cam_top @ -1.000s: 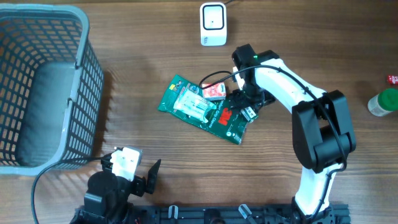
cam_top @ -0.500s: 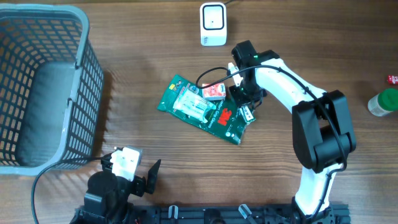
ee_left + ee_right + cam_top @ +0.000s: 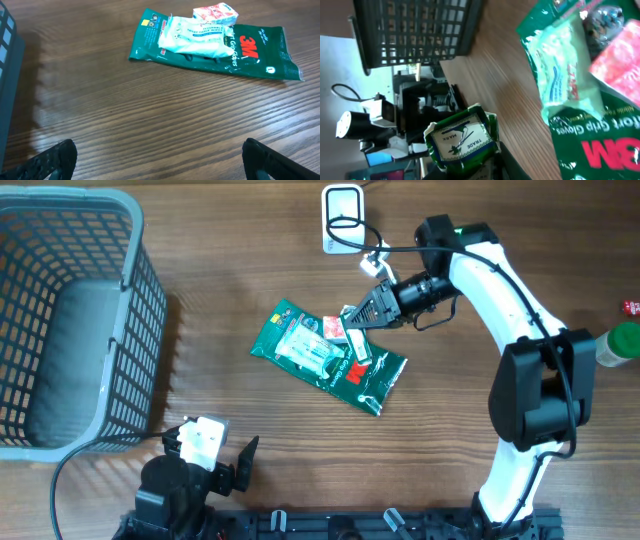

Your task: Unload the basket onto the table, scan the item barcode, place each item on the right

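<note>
- Overhead, grey basket [image 3: 100,240] stands far left; your left gripper [image 3: 160,162] waits with fingers spread wide, holding nothing.
- Green pack [image 3: 215,45] reads "3M" from the left wrist; the right wrist adds "Grip Gloves".
- Small packet [image 3: 462,137], its "TRADE MARK" legible only there, is clamped in your right gripper [image 3: 355,316] over the pack's edge, near the white scanner [image 3: 343,218].

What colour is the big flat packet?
Dark green packet with red lettering; clearest from the left wrist.

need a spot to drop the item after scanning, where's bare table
Bare wood lies between the basket and the green 3M pack, also from the pack down to the left gripper. Crowded: below the scanner, where the small red box and the right gripper, shut on a small green packet, sit by the pack's top edge.
</note>
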`<action>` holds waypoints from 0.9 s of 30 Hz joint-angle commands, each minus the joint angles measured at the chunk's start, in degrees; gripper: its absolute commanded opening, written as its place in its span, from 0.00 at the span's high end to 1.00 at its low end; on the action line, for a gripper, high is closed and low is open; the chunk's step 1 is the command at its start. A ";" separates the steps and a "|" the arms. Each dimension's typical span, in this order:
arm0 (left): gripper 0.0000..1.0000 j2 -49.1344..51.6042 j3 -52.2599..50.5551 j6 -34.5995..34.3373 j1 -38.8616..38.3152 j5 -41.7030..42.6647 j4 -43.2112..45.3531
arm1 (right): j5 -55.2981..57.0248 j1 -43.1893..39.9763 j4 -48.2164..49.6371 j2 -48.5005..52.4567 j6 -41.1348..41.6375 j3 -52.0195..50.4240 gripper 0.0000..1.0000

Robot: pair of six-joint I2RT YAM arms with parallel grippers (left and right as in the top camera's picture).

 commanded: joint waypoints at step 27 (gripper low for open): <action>0.00 -0.13 -0.11 0.68 0.00 0.26 0.09 | 96.85 18.43 106.42 20.02 -38.16 0.87 0.78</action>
